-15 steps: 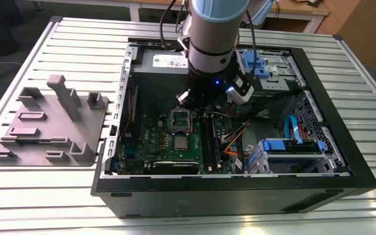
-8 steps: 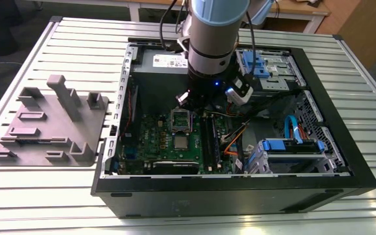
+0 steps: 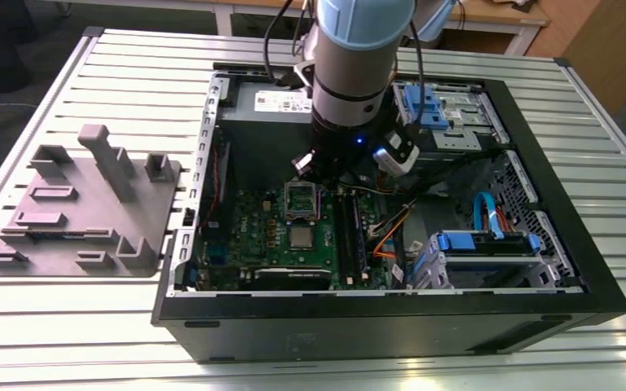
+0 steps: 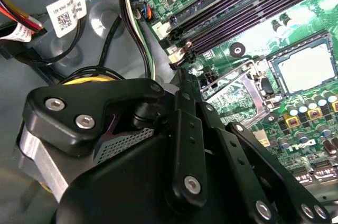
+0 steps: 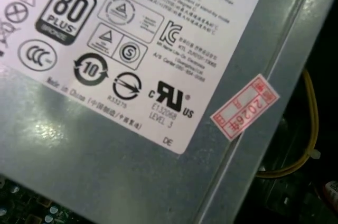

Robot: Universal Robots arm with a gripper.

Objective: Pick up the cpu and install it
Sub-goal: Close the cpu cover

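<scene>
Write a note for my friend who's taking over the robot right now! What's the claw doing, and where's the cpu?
Claw: hangs inside the computer case over the green motherboard, beside the memory slots. It is shut.
Cpu: lies flat in its socket on the motherboard, apart from the claw.
Done: the cpu appears to be placed in the socket.
Left: the metal socket frame stands raised, not closed over the cpu.
</scene>
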